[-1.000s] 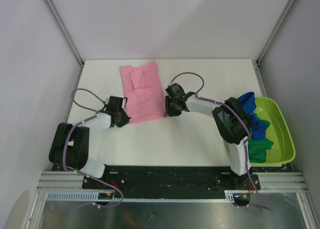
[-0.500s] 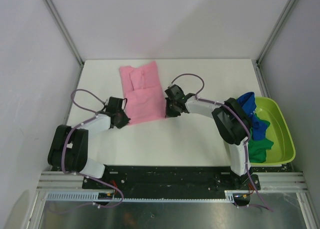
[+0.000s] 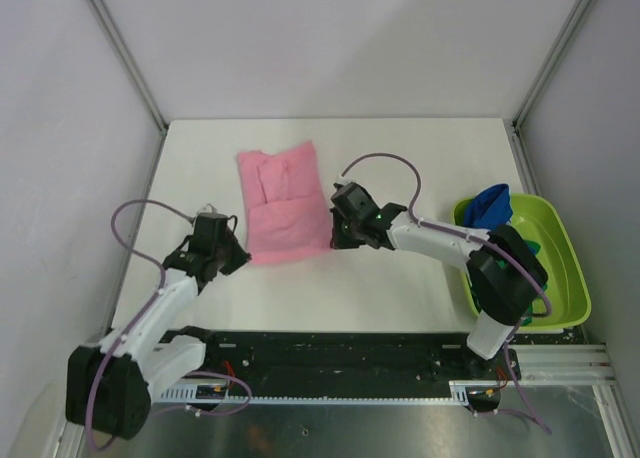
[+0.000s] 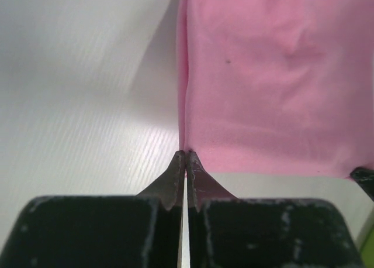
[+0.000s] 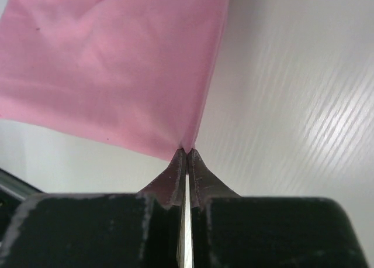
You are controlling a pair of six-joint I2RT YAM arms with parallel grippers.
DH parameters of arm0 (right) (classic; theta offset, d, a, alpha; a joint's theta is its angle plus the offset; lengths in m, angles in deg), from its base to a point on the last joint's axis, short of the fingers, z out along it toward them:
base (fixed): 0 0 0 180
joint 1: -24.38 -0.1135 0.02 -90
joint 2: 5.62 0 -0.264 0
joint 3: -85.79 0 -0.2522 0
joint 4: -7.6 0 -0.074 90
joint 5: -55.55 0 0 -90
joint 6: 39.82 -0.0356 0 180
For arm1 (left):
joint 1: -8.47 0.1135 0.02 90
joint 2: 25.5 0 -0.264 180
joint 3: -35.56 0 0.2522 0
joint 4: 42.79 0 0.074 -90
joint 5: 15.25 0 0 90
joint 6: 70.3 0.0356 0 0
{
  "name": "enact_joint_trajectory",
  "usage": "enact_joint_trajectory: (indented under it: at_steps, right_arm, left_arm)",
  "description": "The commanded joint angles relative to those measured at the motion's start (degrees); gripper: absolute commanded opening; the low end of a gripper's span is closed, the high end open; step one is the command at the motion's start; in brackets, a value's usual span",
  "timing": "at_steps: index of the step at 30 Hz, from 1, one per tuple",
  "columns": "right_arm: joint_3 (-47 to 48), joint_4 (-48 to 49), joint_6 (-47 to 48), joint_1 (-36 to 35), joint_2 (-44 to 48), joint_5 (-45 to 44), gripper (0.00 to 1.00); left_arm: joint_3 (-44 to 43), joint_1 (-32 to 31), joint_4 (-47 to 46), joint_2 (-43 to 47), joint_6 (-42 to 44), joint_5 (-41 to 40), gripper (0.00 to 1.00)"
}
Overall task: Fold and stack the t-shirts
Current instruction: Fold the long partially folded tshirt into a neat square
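Note:
The light pink t-shirt (image 3: 285, 203) lies partly folded on the white table, in the middle towards the back. My left gripper (image 3: 238, 257) is shut on its near left corner (image 4: 186, 150). My right gripper (image 3: 335, 242) is shut on its near right corner (image 5: 187, 148). Both corners are pinched just above the table, and the cloth stretches away from the fingertips in both wrist views. A royal blue t-shirt (image 3: 490, 203) is bunched in the lime-green tub (image 3: 572, 278). A little dark green t-shirt (image 3: 533, 246) shows behind my right arm.
The tub stands at the table's right edge, beside my right arm's elbow (image 3: 505, 273). Grey walls and metal posts close off the table's back and sides. A black rail (image 3: 340, 353) with the arm bases runs along the near edge.
Both arms have risen a little and come nearer, the left elbow swinging to the left and the right elbow to the right. The pink shirt's near edge has shifted slightly nearer and left with the grippers.

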Motion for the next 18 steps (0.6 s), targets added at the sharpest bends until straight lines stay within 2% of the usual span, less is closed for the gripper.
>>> enact_joint_trajectory:
  at_steps: [1, 11, 15, 18]
  right_arm:
    - [-2.28, -2.55, -0.97, -2.35, 7.22, -4.04, 0.0]
    - [-3.03, -7.59, -2.06, -6.07, 17.57, -7.48, 0.0]
    - [-2.97, -7.45, -1.73, -6.19, 19.95, -7.58, 0.0]
    - [-1.41, -6.88, -0.77, -5.86, 19.86, -8.03, 0.0]
  left_arm:
    - [0.27, -0.47, 7.1, 9.18, -0.46, 1.72, 0.0]
    - [-4.02, -0.48, 18.37, 22.18, -0.23, 2.82, 0.0]
    - [-6.62, -0.48, 20.16, 23.23, 0.08, 2.83, 0.0]
    - [-10.99, -0.49, 20.14, 20.77, 0.16, 1.94, 0.0]
